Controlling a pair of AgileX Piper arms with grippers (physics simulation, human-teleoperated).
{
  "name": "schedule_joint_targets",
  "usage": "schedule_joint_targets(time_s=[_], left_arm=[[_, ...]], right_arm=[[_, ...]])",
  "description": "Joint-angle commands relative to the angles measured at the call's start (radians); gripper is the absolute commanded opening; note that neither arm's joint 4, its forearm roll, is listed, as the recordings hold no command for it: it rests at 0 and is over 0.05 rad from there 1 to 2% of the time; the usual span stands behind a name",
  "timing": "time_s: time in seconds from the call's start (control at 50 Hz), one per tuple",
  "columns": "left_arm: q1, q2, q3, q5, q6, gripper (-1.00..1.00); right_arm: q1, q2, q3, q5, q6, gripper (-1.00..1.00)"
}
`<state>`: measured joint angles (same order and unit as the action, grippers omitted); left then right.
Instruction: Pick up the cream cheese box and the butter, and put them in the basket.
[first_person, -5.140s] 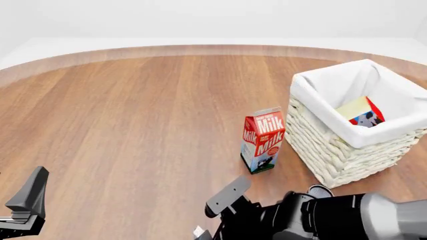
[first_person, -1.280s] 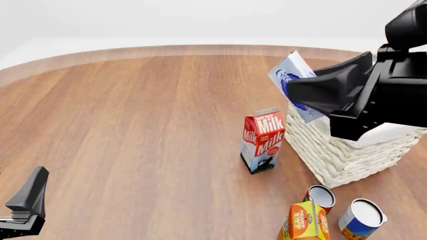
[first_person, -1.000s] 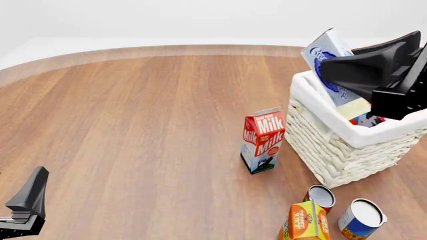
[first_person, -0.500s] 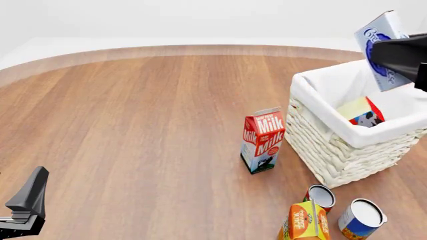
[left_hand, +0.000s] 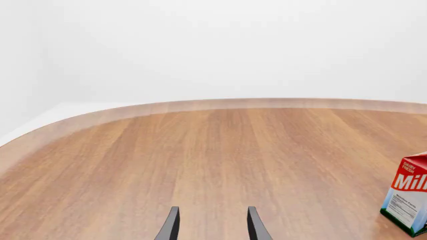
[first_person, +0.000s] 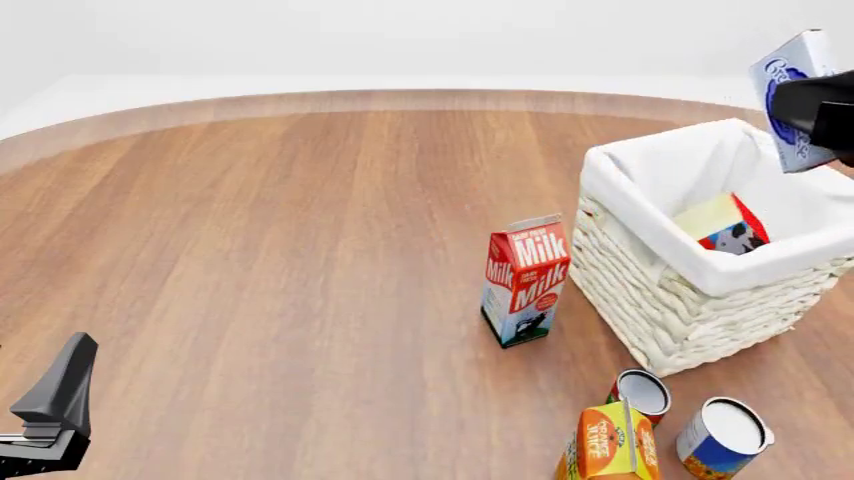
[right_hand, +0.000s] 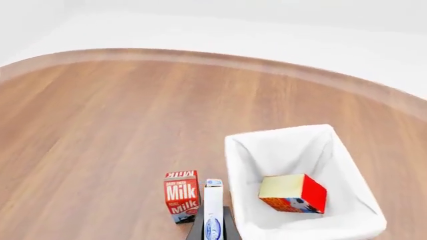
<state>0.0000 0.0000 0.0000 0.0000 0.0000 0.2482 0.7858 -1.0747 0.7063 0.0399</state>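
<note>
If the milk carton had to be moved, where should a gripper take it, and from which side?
Grip the milk carton across its flat walls below the gabled top, coming from the front view's left or near side: it stands upright, and the basket sits close on its right, probably leaving little finger room there.

A wide wooden bench with warm brown planks is seen running away from the viewer. Its far edge is curved and is trimmed with a paler wooden band. Beyond it, a plain white floor and blank white walls are shown (no seams can be told). Everything is lit softly and evenly.
</note>
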Motion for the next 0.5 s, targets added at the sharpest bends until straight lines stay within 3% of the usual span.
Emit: schedule_joint_targets(time_s=[0.02,0.5], left_arm=[[0.000,0.000,0.000,0.000,0.000,1.00],[0.000,0.000,0.000,0.000,0.000,1.00]], right_arm=[[-0.083,0.022,0.019,-0.035,0.021,-1.00],[-0.150,0.087,0.092,-0.124,0.017,-1.00]])
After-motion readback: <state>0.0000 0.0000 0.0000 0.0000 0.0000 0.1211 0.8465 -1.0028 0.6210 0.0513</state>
